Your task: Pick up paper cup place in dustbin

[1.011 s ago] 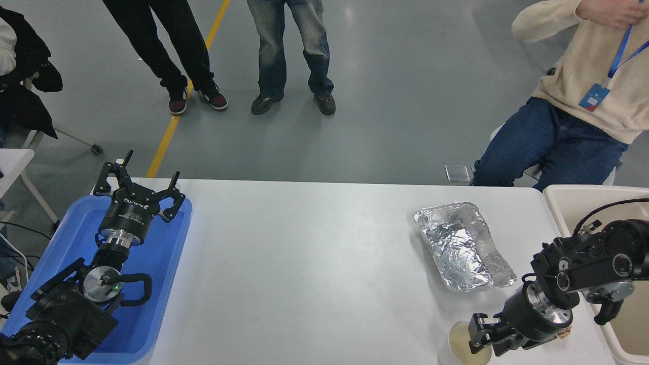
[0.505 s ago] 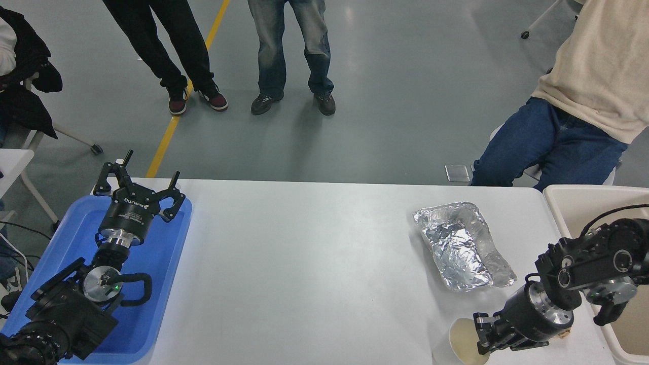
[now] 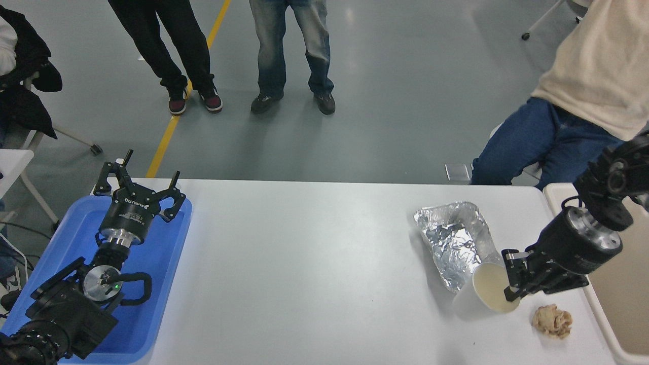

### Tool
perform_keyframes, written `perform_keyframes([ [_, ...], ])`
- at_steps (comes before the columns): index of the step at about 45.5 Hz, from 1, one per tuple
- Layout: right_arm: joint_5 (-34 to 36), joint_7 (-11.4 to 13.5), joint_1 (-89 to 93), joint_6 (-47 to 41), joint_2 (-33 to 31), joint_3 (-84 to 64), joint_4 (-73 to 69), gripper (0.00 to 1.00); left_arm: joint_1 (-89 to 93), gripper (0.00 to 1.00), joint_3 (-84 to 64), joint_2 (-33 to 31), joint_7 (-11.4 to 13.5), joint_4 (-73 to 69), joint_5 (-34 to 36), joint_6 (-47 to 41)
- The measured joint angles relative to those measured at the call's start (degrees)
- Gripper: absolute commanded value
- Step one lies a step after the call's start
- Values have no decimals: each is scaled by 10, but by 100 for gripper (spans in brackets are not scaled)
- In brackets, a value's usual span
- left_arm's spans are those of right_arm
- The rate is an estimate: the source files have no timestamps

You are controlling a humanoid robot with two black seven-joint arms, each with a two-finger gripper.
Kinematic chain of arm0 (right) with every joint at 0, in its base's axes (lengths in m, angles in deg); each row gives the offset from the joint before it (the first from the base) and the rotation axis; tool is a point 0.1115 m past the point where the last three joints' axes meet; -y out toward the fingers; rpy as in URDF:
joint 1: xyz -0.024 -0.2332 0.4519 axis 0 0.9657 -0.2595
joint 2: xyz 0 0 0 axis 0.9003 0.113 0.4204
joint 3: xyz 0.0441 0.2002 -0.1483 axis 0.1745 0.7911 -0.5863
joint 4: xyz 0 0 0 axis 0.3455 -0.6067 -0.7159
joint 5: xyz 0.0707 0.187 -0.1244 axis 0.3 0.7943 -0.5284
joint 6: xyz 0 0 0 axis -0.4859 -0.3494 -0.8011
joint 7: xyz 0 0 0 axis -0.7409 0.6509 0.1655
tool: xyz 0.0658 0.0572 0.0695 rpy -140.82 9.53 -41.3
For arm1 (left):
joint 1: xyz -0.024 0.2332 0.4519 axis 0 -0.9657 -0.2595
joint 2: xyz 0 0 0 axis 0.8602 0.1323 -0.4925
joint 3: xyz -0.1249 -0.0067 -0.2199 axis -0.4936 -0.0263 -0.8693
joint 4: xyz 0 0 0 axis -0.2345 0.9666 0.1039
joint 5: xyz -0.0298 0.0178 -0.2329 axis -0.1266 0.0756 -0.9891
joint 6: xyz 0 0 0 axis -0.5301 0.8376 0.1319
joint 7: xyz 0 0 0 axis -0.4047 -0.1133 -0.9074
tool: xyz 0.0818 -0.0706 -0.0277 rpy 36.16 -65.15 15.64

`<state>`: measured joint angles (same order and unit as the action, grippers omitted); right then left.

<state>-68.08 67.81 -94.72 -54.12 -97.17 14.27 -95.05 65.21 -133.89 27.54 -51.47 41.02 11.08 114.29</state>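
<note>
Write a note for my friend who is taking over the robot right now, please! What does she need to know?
Right claw: shut on the paper cup, gripping its rim; the cup is lifted and tilted, its mouth facing the camera, in front of the foil tray.
Left claw: open, holding nothing, parked over the blue tray at the lower left.
Dustbin: at the table's right edge, beside the right arm.
Crumpled paper ball: on the table near the bin, not part of the job.
Done: cup picked up.
Left: carry it right, over the dustbin, and let go.
</note>
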Motion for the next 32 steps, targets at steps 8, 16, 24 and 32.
perform_keyframes([
  [8,0,0,-102,-16,-2,-18,-3,0,0,100,0,0,0,0,0,0],
  [16,-1,0,-195,-23,-2,-29,-3,0,0,100,0,0,0,0,0,0],
  [24,-3,0,-261,-26,-1,-36,-4,0,0,100,0,0,0,0,0,0],
  [32,-5,0,-309,-28,3,-47,-4,0,0,100,0,0,0,0,0,0],
])
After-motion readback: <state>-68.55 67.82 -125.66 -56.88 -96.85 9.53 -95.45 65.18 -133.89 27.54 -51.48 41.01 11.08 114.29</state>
